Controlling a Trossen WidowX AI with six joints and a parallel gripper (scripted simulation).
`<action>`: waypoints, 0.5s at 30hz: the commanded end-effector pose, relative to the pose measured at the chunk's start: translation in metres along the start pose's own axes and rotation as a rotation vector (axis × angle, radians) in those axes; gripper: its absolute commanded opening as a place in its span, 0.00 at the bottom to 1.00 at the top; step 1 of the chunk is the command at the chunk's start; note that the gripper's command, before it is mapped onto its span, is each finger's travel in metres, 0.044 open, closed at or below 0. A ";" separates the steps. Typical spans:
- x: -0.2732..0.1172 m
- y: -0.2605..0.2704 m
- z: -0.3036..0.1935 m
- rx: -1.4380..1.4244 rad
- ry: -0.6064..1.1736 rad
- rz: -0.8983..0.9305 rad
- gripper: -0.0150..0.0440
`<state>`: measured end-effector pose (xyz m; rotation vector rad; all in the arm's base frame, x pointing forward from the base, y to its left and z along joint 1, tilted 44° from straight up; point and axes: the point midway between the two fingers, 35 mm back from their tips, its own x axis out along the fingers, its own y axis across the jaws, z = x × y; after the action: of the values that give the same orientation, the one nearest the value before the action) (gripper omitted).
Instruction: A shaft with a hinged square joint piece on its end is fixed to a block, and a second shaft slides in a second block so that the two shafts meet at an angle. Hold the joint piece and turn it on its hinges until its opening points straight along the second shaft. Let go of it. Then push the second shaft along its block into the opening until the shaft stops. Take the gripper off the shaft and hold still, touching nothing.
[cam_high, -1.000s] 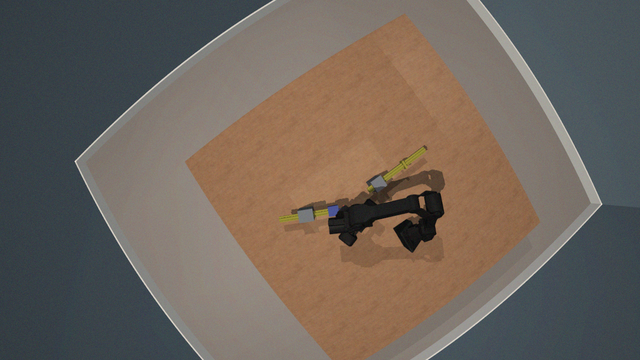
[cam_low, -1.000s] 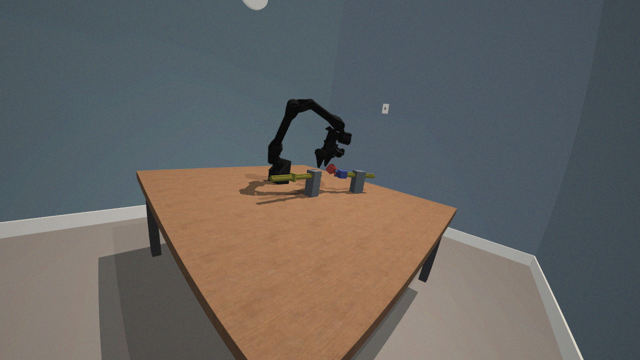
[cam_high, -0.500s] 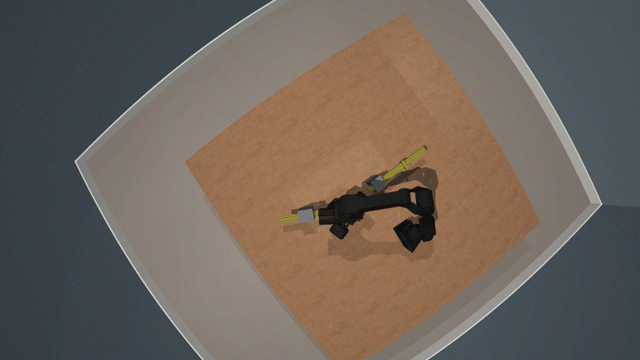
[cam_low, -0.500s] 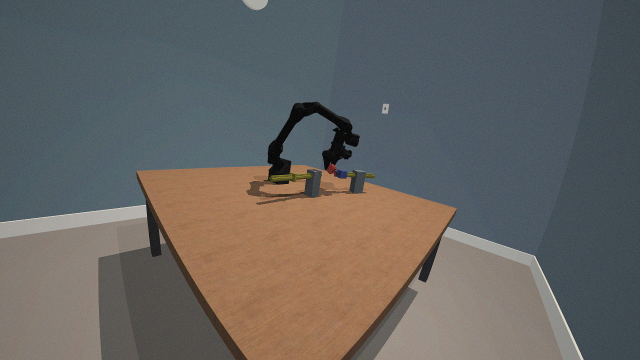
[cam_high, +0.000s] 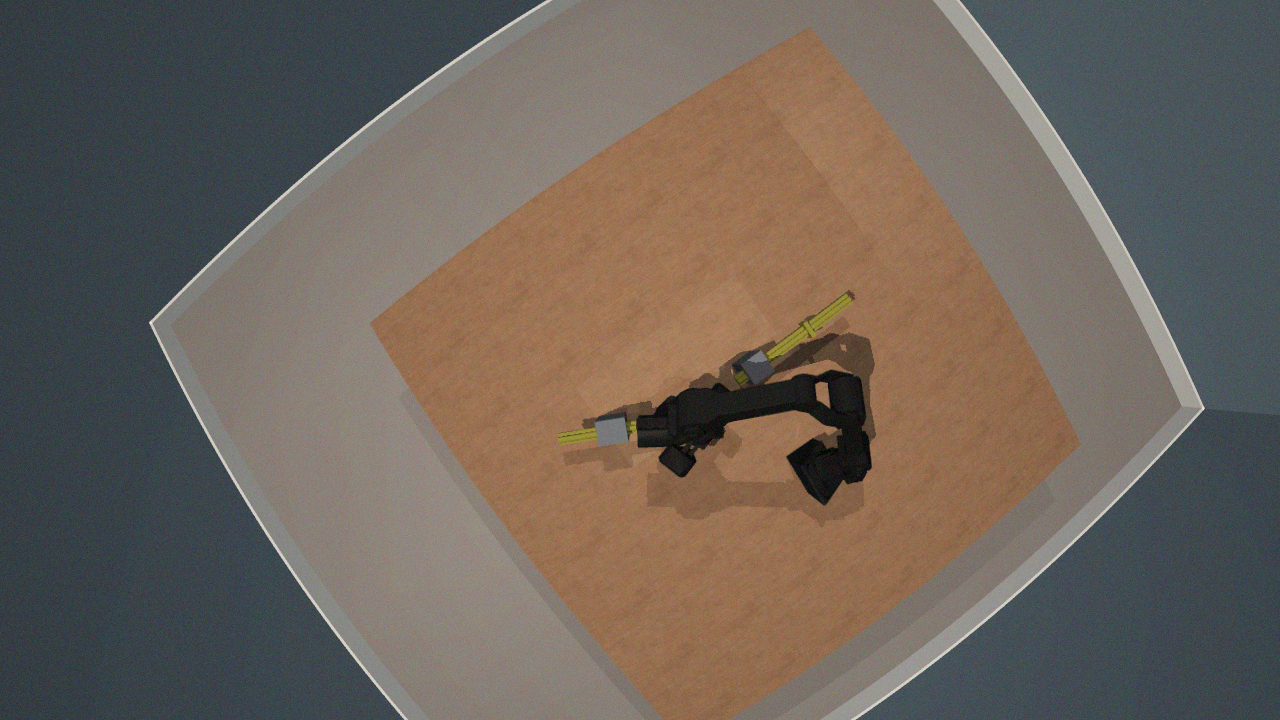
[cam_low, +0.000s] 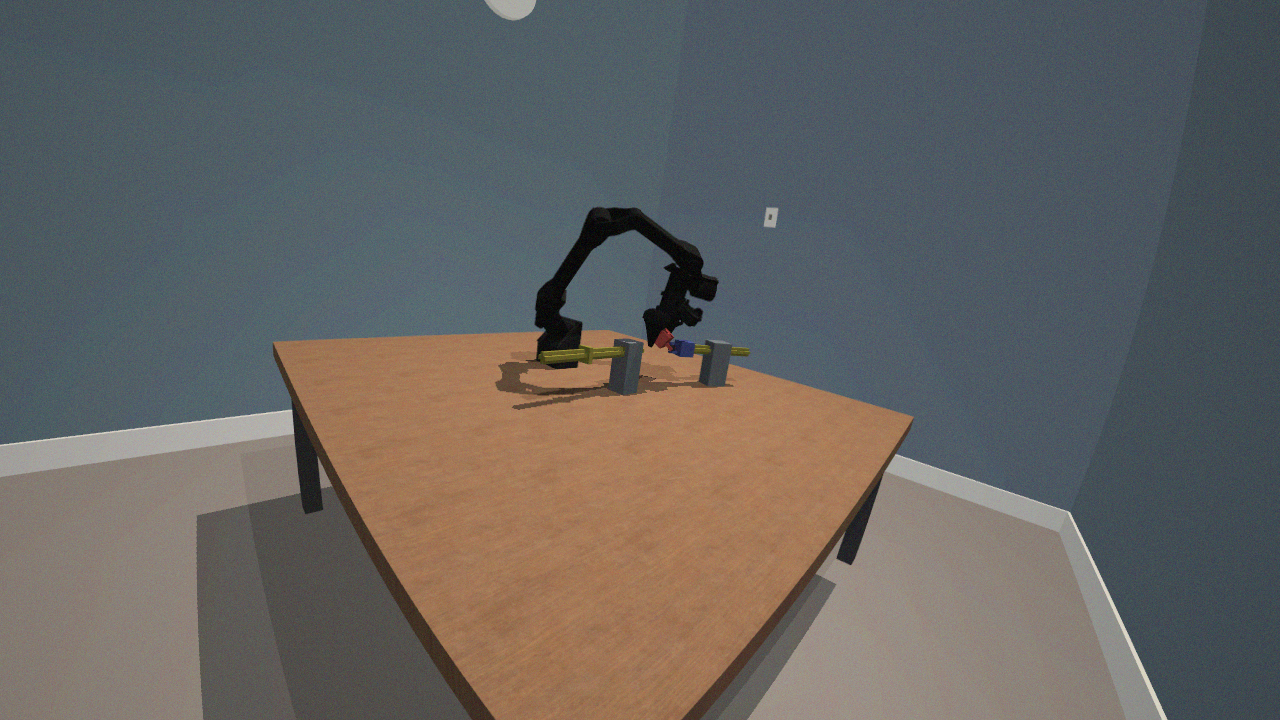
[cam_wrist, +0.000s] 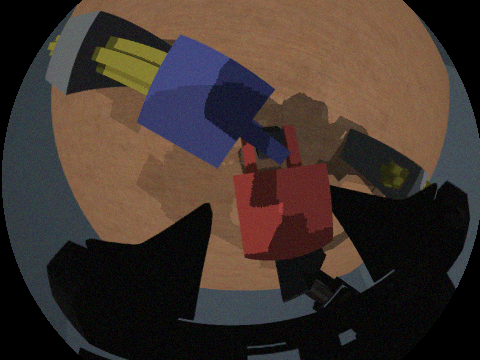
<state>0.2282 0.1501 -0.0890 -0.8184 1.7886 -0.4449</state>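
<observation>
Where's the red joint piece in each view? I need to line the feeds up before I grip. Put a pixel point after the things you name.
Top: not visible; the arm covers that area.
Exterior: right of centre, red joint piece (cam_low: 663, 338) (cam_wrist: 285, 210) just left of the blue piece (cam_low: 683, 348) (cam_wrist: 200, 100).
Wrist: a little right of and below centre, between the open fingers.
Shared landmark: the ribbed yellow shafts (cam_high: 787, 343) (cam_low: 563, 356) (cam_wrist: 130, 60).

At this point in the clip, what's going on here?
The gripper is open around the red joint piece, not clamped on it. The piece hangs hinged off the blue block, tilted out of line with the second shaft. That shaft sits in its own grey block, outside the joint piece.
</observation>
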 end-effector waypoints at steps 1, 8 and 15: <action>0.010 0.000 -0.001 -0.007 0.003 -0.009 1.00; 0.011 0.000 -0.001 -0.007 0.003 -0.009 0.78; 0.011 0.000 -0.001 -0.007 0.003 -0.009 0.56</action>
<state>0.2254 0.1430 -0.0948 -0.8230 1.7929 -0.4485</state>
